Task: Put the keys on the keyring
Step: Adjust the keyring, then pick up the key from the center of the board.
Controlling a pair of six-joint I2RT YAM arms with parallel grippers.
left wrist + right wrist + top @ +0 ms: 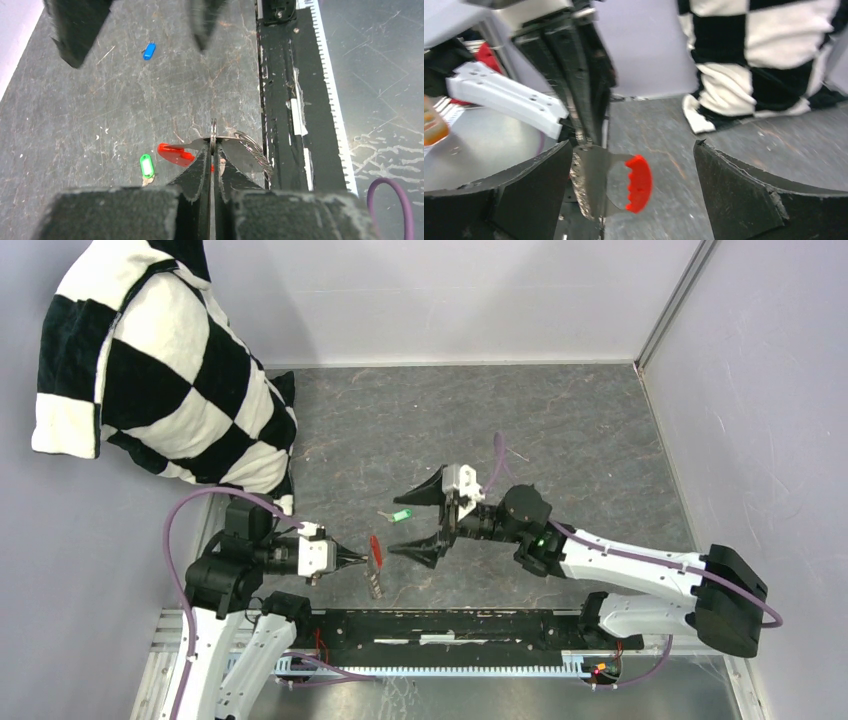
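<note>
My left gripper (352, 560) (213, 150) is shut on the keyring's thin metal ring (213, 131), held edge-on above the floor. The red tag (375, 545) (174, 154) and grey chain strap (377, 586) (254, 149) hang from it. The green key (402, 515) (146, 165) lies on the floor beside the tag. The blue key (149, 51) lies farther out; it is hidden in the top view. My right gripper (413, 523) (632, 145) is open and empty, facing the keyring (639, 182) close up, with the left fingers (579, 100) behind it.
A black-and-white checked pillow (160, 370) (764, 55) leans in the back left corner. Grey walls close the floor at the back and right. The black rail with a toothed strip (450, 625) (285, 100) runs along the near edge.
</note>
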